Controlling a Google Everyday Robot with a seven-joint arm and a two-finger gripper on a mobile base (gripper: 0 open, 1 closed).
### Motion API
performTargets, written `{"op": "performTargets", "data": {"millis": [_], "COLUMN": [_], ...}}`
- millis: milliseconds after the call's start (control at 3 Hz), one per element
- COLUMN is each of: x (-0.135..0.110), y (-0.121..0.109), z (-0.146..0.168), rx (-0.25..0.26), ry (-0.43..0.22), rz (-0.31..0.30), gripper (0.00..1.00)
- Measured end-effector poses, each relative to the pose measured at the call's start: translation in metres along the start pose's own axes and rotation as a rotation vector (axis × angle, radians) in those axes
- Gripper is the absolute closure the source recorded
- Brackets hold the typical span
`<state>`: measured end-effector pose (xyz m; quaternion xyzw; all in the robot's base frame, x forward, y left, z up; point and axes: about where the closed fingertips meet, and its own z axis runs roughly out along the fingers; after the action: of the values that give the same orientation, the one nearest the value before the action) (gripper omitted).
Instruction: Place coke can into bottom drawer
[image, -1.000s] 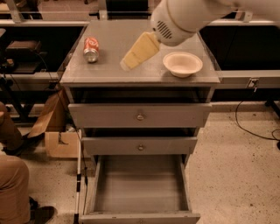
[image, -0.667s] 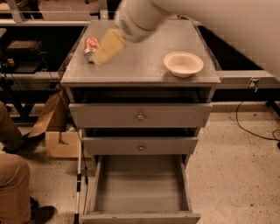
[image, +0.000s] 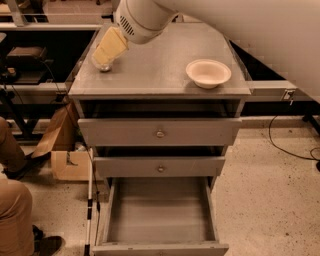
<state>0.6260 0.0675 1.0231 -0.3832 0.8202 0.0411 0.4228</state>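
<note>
My gripper (image: 107, 48), cream-yellow on a large white arm, is down over the far left corner of the grey cabinet top (image: 160, 75). It covers the spot where the coke can lies. Only a small silver end of the coke can (image: 104, 68) shows under the gripper's tip; its red body is hidden. The bottom drawer (image: 160, 216) is pulled out at the base of the cabinet, and its flat grey floor holds nothing. The two upper drawers with round knobs are closed.
A white bowl (image: 208, 73) sits on the right of the cabinet top. A person's legs (image: 12, 210) and a cardboard box (image: 62, 147) are on the floor at the left. A cable (image: 287, 147) trails on the floor at the right.
My arm has swung left across the cabinet top, from beside the bowl to over the can. The can's red body, visible earlier, is now covered by the gripper.
</note>
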Motion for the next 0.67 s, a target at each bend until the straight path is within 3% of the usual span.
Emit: {"op": "performTargets", "data": {"millis": [333,667], "x": [-0.008,-0.026], "y": [0.002,0.004], "z": [0.012,0.052], "rx": [0.005,0.019], "ry": [-0.002,0.035], "rz": [0.015,0.048], "gripper": [0.0,0.0]}}
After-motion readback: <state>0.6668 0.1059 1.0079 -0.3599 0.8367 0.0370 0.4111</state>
